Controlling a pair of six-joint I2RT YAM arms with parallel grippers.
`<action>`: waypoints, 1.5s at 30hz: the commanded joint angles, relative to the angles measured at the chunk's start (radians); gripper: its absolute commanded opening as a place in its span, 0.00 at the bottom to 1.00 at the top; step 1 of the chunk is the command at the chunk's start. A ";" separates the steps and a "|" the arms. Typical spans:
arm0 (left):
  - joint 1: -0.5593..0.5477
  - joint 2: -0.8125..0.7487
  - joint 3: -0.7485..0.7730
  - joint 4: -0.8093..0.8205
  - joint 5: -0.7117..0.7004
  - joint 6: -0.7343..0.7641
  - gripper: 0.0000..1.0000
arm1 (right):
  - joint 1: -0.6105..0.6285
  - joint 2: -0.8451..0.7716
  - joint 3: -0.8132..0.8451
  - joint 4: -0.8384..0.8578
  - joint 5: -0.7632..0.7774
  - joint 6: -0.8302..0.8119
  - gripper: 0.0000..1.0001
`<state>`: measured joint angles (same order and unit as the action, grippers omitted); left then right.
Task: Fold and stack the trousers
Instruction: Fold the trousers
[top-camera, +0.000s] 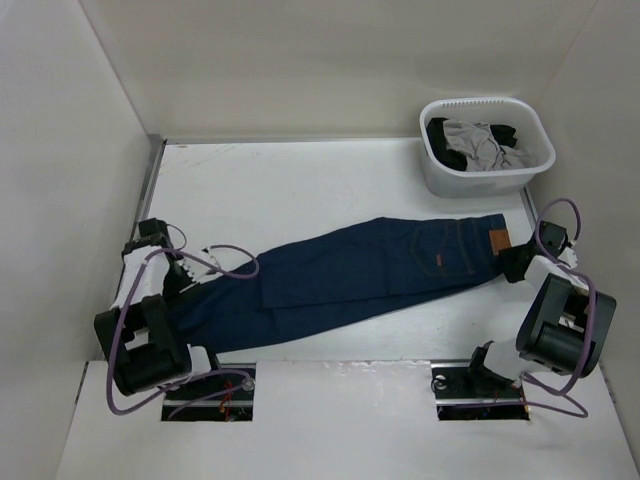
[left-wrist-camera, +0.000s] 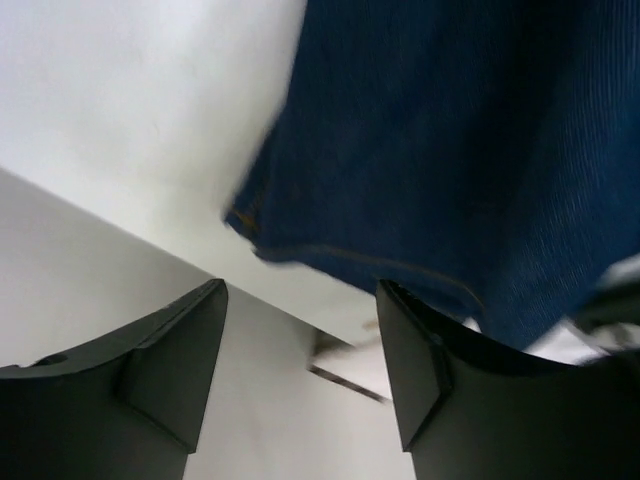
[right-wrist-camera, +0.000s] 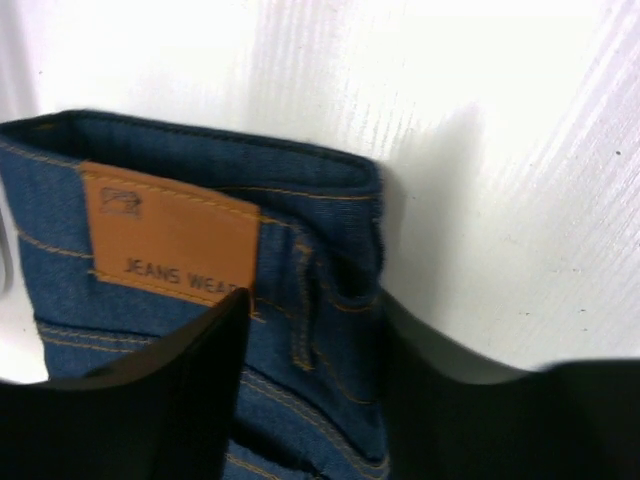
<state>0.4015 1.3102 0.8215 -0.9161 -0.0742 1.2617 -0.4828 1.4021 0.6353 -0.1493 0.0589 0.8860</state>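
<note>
The dark navy jeans (top-camera: 360, 275) lie flat across the table, leg hems at the left and waistband with its tan patch (top-camera: 497, 238) at the right. My left gripper (top-camera: 188, 275) sits at the hem end. In the left wrist view its fingers (left-wrist-camera: 300, 350) are open and empty, with the denim hem (left-wrist-camera: 450, 150) just beyond the tips. My right gripper (top-camera: 514, 262) is at the waistband corner. In the right wrist view it (right-wrist-camera: 312, 340) stands open, its fingers either side of the waistband corner (right-wrist-camera: 320, 300), next to the tan patch (right-wrist-camera: 170, 235).
A white laundry basket (top-camera: 530, 125) with grey and black garments stands at the back right. White walls close in the table on the left, back and right. Two cutouts with wiring (top-camera: 210, 390) sit at the near edge by the arm bases.
</note>
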 joint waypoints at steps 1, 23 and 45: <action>-0.097 0.004 -0.042 0.085 -0.094 0.102 0.61 | 0.002 0.008 0.044 0.011 -0.004 0.010 0.45; -0.155 0.202 0.157 -0.136 -0.127 0.126 0.57 | 0.192 -0.282 0.035 -0.180 0.463 -0.219 1.00; 0.019 0.146 0.164 0.123 0.173 -1.453 0.60 | 0.704 -0.551 0.043 -0.188 0.570 -0.279 1.00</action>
<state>0.3885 1.5322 1.0466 -0.9039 0.0761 0.1677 0.1921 0.8520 0.6483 -0.3332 0.6010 0.6060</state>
